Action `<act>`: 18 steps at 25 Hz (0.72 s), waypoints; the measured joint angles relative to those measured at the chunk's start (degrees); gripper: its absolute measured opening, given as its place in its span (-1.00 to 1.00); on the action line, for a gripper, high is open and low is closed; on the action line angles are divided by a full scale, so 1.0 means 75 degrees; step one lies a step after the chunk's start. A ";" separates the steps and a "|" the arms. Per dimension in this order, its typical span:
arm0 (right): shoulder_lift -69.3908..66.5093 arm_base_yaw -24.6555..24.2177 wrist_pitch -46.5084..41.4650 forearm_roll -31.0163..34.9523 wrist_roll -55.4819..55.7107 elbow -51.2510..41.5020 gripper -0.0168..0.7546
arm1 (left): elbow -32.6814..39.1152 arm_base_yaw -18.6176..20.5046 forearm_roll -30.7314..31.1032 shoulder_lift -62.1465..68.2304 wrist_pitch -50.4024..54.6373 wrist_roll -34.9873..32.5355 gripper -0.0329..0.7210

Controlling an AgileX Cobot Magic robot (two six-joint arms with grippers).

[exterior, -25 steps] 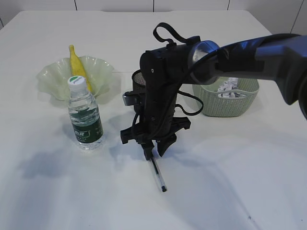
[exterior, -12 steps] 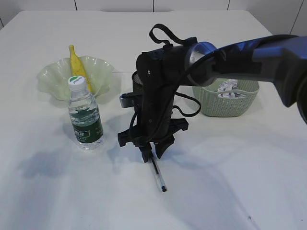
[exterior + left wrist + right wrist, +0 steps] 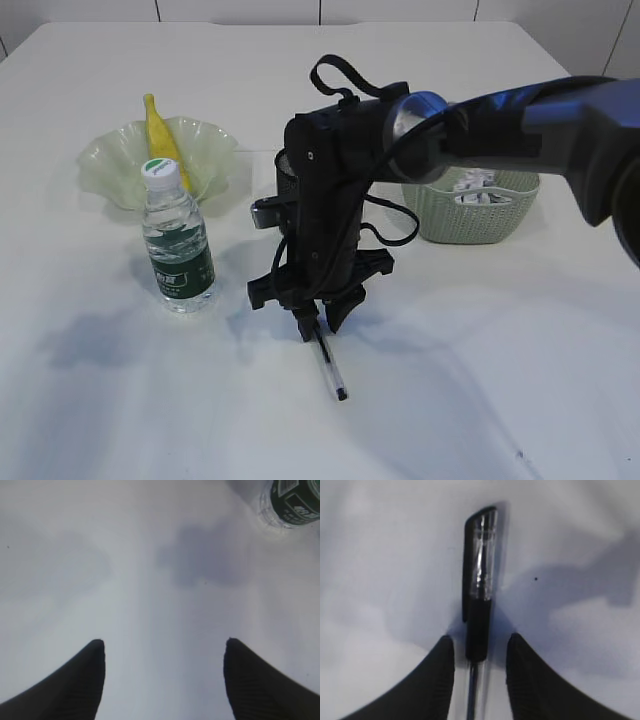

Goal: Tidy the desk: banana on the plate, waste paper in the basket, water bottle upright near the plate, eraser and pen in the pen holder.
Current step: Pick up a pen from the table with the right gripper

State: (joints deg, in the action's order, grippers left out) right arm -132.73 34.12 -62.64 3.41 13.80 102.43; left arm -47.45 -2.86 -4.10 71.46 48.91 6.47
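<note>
Pen step now: the right gripper [image 3: 320, 318] straddles the pen [image 3: 479, 592] on the desk [image 3: 480, 380], fingers [image 3: 432, 680] half open and not yet pinching, at six o'clock from the pen holder [image 3: 287, 170], so it must clamp, then lift.

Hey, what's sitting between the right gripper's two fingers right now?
The pen lies on the desk between the right gripper's fingers, its capped end poking out past the fingertips. The right wrist view shows this best.
</note>
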 joint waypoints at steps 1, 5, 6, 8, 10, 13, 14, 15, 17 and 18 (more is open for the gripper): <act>-0.0053 0.0000 0.0000 0.0000 0.0000 0.0000 -0.27 | 0.0000 0.0000 0.0000 0.0000 -0.0012 0.0000 0.47; -0.0065 0.0000 0.0000 0.0016 0.0000 0.0005 -0.27 | 0.0000 0.0000 0.0000 0.0000 -0.0018 0.0000 0.47; -0.0065 0.0000 0.0000 0.0016 0.0000 0.0005 -0.27 | 0.0000 0.0000 0.0000 0.0000 -0.0018 0.0000 0.47; -0.0072 0.0000 0.0000 0.0016 0.0000 0.0017 -0.29 | 0.0000 0.0000 0.0000 0.0000 -0.0018 0.0000 0.47; -0.0083 0.0000 0.0000 0.0016 0.0000 0.0017 -0.38 | 0.0000 0.0000 0.0000 0.0000 -0.0018 0.0000 0.47; -0.0083 0.0000 0.0000 0.0016 0.0000 0.0017 -0.61 | 0.0000 0.0000 0.0000 0.0000 -0.0030 0.0000 0.47; -0.0083 0.0000 -0.0013 0.0016 0.0000 0.0017 -0.70 | 0.0000 0.0000 0.0000 0.0000 -0.0030 0.0000 0.47; -0.0083 0.0000 -0.0005 0.0016 0.0000 0.0017 -0.77 | 0.0000 0.0000 0.0000 0.0000 -0.0030 0.0000 0.47; -0.0083 0.0000 -0.0036 0.0030 0.0000 0.0017 -0.82 | 0.0000 0.0000 0.0000 0.0000 -0.0030 0.0000 0.47; -0.0083 0.0000 -0.0050 0.0030 0.0000 0.0017 -0.82 | 0.0000 0.0000 0.0000 0.0000 -0.0030 0.0000 0.47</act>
State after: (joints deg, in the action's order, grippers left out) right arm -133.35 34.12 -63.02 3.64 13.80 102.56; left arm -47.45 -2.86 -4.10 71.46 48.68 6.47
